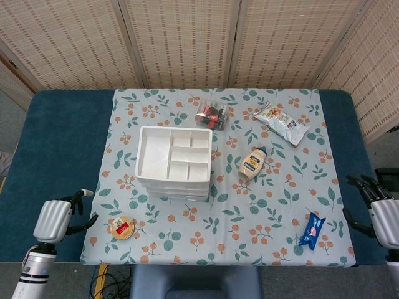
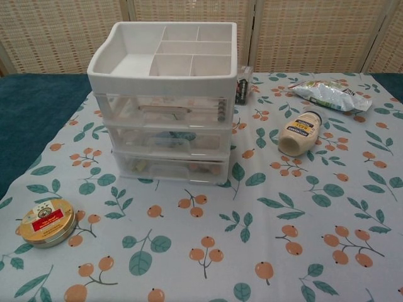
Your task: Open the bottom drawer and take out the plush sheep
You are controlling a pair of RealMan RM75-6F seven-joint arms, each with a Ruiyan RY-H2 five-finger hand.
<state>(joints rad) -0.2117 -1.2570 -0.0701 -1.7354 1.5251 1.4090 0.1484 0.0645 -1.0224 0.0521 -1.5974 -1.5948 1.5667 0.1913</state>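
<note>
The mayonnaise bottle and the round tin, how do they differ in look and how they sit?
The mayonnaise bottle is cream plastic, lying on its side right of the drawer unit; the round tin is gold metal with a red label, sitting flat at the front left. The bottle is elongated, the tin a low disc. Both rest on the floral cloth, untouched.

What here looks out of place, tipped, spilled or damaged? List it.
Only the mayonnaise bottle stands out: it lies on its side right of the drawer unit, cap pointing away, nothing spilled. All three drawers are shut and look undamaged.
</note>
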